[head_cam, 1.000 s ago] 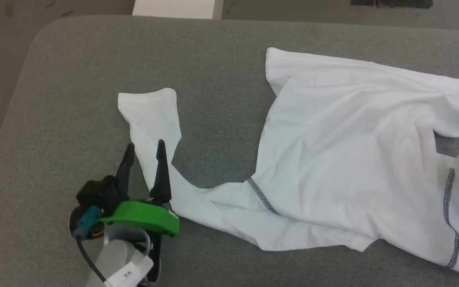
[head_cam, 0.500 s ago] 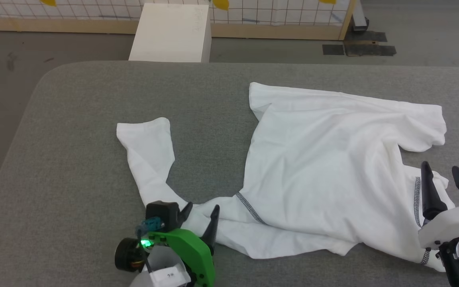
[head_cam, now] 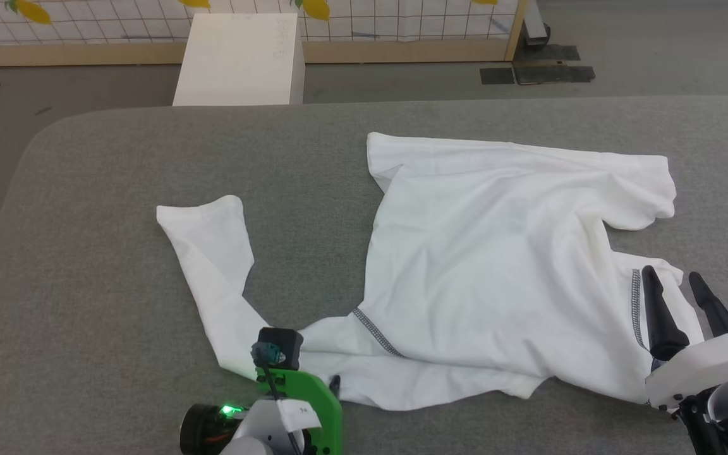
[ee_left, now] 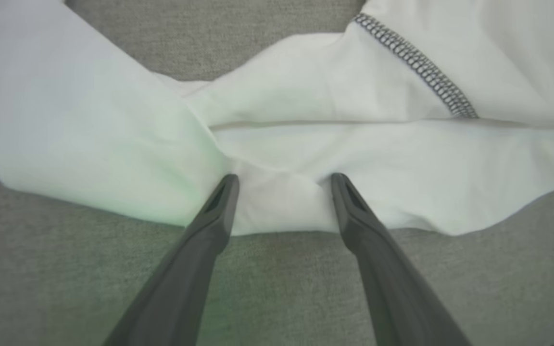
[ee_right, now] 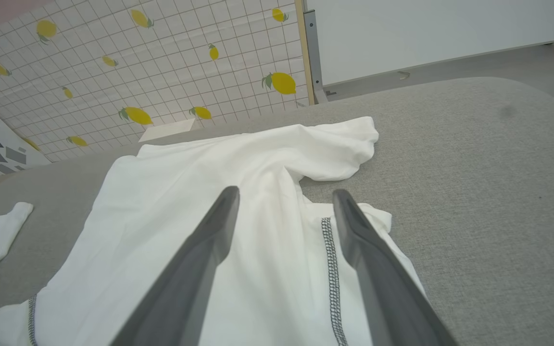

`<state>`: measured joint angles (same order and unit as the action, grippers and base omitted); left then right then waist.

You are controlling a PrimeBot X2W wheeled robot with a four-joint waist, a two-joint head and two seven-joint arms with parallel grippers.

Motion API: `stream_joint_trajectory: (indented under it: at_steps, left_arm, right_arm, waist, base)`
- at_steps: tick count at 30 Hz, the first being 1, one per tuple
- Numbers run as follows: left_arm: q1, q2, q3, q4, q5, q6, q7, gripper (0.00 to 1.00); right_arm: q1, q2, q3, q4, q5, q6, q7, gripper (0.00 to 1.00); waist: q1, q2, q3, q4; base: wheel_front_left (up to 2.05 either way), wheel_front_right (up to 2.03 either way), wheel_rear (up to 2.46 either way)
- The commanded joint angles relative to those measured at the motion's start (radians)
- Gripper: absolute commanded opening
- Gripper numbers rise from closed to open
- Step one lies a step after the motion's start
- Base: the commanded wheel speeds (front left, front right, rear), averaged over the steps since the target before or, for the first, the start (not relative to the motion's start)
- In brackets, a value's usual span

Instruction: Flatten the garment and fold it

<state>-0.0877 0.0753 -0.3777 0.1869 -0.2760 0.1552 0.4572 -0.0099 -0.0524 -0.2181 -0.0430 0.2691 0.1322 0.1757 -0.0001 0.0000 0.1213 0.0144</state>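
Spanning garment (ee_left: 306,144) near edge — left claw (ee_left: 284,179) spread wide.

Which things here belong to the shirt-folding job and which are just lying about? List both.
Job: white long-sleeved shirt; left gripper, open; right gripper, open; grey padded table under the shirt.

Lying about: white box beyond the table; lemon-print grid panel; dark floor patches.
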Motion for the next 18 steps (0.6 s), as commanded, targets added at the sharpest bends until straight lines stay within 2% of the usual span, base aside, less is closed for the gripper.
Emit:
stream_joint_trajectory:
  at_steps: [1,2,5,8,18]
  left_arm:
    - [0.017,0.019,0.003,0.013,0.009,0.015,0.023,0.45]
    - [0.018,0.024,0.005,0.016,0.009,0.019,0.032,0.0]
    - [0.028,0.039,0.021,0.018,-0.001,0.027,0.046,0.0]
    - [0.035,0.048,0.062,0.005,-0.018,0.047,0.009,0.0]
    - [0.079,0.11,0.315,-0.03,-0.105,0.147,-0.193,0.0]
  right_arm:
    - [0.012,0.002,0.005,-0.004,0.009,-0.002,0.001,1.0]
    - [0.012,0.002,0.007,-0.003,0.013,-0.002,0.001,1.0]
    - [0.013,0.002,0.015,-0.001,0.02,-0.002,0.002,1.0]
    - [0.012,0.002,0.016,-0.002,0.023,-0.002,0.001,1.0]
    - [0.007,0.002,0.019,0.001,0.017,-0.002,0.008,1.0]
  waist:
    - [0.0001,0.0,0.0,-0.003]
    - [0.0001,0.0,0.0,-0.004]
    - [0.0001,0.0,0.001,-0.006]
    - [0.0001,0.0,0.004,-0.003]
    - [0.0001,0.0,0.012,0.014]
  base:
    - [0.0,0.0,0.0]
    - [0.0,0.0,0.0]
    - [0.0,0.0,0.0]
    - [0.0,0.0,0.0]
    - [0.0,0.0,0.0]
